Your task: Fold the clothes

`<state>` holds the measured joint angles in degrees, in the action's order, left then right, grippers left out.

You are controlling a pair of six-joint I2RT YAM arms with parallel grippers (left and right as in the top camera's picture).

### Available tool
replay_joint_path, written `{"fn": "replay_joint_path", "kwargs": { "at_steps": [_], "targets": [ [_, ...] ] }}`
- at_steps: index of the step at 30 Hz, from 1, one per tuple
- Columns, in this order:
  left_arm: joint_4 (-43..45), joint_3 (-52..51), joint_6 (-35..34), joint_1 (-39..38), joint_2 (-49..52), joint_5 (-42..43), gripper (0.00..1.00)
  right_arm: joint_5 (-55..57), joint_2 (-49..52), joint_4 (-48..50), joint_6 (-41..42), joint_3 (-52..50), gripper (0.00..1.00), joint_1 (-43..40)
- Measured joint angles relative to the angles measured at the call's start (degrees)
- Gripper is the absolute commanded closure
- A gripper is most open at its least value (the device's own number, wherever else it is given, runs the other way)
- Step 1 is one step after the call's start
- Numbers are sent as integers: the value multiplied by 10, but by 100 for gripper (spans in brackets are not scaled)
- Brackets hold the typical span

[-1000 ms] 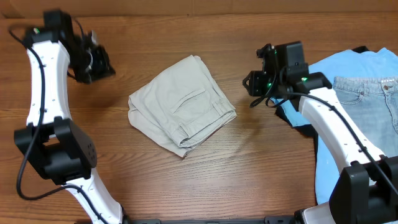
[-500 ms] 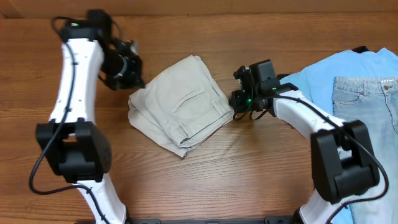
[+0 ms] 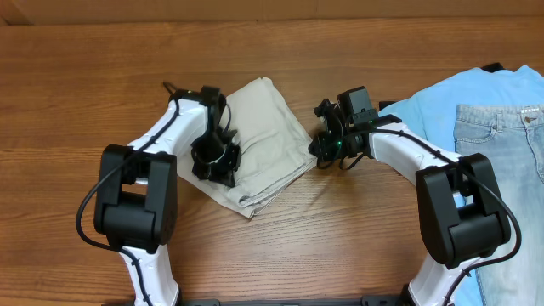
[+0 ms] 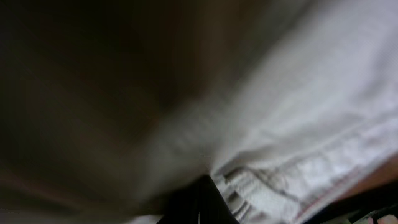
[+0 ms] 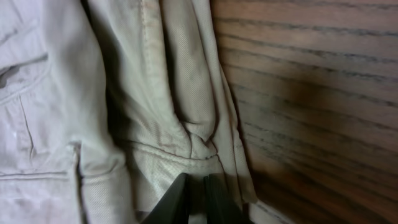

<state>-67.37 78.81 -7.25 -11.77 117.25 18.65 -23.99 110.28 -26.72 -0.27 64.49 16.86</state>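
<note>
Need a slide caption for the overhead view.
Left fingers and right fingers at opposite sides of the folded beige shorts; blue T-shirt and jeans lie far right.

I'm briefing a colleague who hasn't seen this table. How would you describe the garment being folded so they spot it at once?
On the wooden table, look near the middle, not at the clothes on the right edge. The beige shorts lie there folded into a compact bundle. Unlike the light blue T-shirt and the pale denim jeans, they are khaki, not blue.
</note>
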Motion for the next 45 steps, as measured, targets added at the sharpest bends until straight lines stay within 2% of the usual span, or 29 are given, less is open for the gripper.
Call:
{"fn": "replay_joint_path", "kwargs": {
  "at_steps": [6, 8, 12, 14, 19, 22, 23, 25, 30, 36, 39, 45],
  "targets": [
    [-43, -3, -14, 43, 0, -9, 96, -3, 0, -17, -7, 1, 90, 0],
    [-67, 7, -14, 59, 0, -19, 91, -2, 0, -35, -8, 6, 89, 0],
    [-73, 51, -10, 90, -17, -31, 58, -10, 0, -92, -9, 25, 86, 0],
    [-68, 70, -8, 98, -42, -30, 47, -28, -2, -114, -8, 39, 86, 0],
    [-64, 99, -9, 95, -116, -22, 41, -111, -15, -92, 55, 85, 85, 2],
    [-70, 101, -24, 92, -129, -17, 31, -122, -24, -73, 110, 91, 84, 10],
    [-66, 96, -28, 92, -129, -16, 24, -119, -25, -70, 128, 91, 84, 16],
    [-55, 79, -37, 92, -129, -7, 0, -103, -25, -63, 165, 88, 85, 31],
    [-12, 19, -46, 96, -129, 38, 0, -83, -3, -40, 281, 82, 85, 58],
    [16, -40, -59, 127, -128, 78, 0, -92, 77, -3, 391, 82, 85, 51],
    [41, -70, -64, 148, -128, 90, 0, -107, 85, 4, 418, 83, 85, 45],
    [147, -155, -77, 156, -128, 141, 0, -116, 86, 12, 441, 82, 84, 42]
  ]
}}
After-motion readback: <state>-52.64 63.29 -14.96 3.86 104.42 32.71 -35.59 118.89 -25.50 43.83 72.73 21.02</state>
